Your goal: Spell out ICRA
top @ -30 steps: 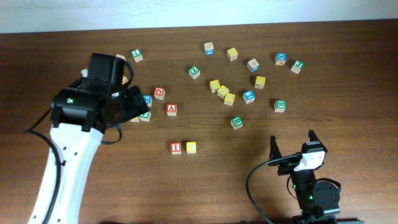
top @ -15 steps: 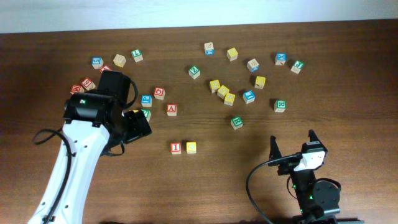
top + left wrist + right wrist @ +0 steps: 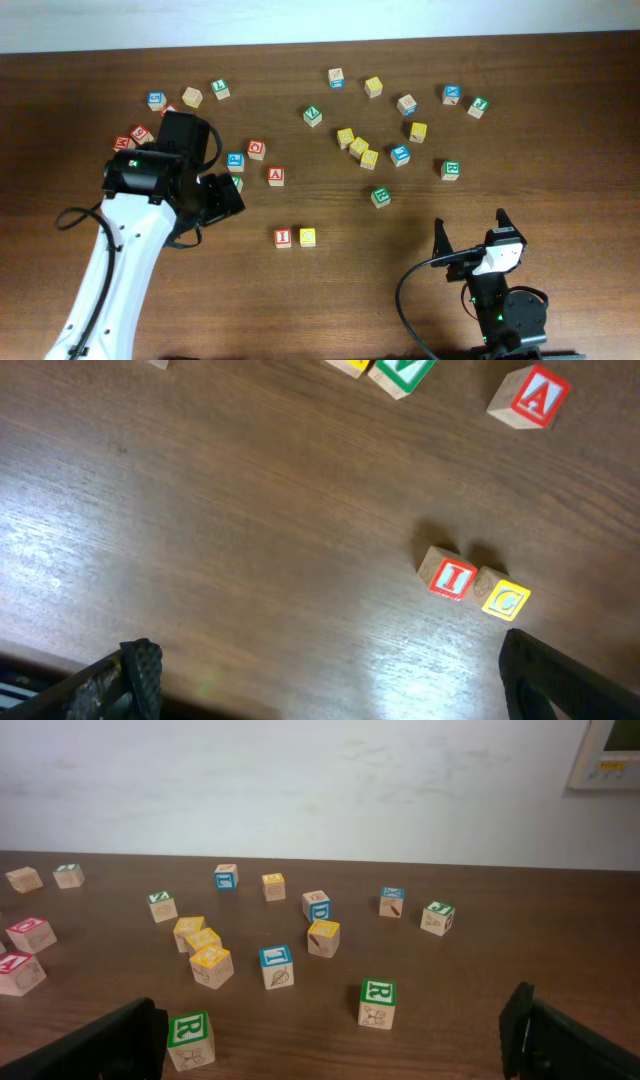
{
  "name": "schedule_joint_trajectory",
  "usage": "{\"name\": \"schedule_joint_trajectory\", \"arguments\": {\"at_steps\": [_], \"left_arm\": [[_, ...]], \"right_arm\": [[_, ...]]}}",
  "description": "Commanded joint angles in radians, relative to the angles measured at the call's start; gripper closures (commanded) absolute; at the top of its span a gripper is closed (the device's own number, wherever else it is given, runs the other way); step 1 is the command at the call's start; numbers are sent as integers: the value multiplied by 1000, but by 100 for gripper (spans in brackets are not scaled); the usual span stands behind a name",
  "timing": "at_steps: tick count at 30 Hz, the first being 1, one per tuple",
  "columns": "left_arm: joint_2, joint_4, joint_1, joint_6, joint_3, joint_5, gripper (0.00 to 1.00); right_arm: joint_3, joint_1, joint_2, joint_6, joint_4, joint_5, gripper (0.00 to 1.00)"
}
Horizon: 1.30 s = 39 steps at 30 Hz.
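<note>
Ahead of the wide-apart left tool (image 3: 328, 665), bare brown wooden tabletop (image 3: 200, 510) is stretching to the red-faced wooden "I" cube (image 3: 447, 576).

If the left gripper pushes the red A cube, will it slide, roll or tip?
The red A cube looks like stiff wood with flat faces, so it would probably slide, not roll. It seems as tall as wide, so a high push might tip it; a low one is likely safer.

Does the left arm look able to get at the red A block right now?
Probably yes. The red A block stands alone, close to the left gripper, whose jaws are open and empty, with nothing lying between them.
</note>
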Motion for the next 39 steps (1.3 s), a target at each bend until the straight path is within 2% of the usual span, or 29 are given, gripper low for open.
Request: {"name": "schedule_joint_trajectory", "arguments": {"at_steps": [1,19,25,30,35,39], "left_arm": [[3,10,5,5,-8,-40,1],[3,27,4,5,-8,-38,1],[3,81,15,5,-8,-50,1],[3,124,116,5,-8,-56,1],[4,124,292,5,-8,-55,1],[4,134,328,5,-32,-31,1]], "right_arm": [[-5,5,-6,7,-6,5,2],[-5,5,-6,7,-6,5,2],[-5,5,-6,7,-6,5,2],[-5,5,-6,7,-6,5,2],[-5,5,-6,7,-6,5,2],[-5,5,-6,7,-6,5,2]]}}
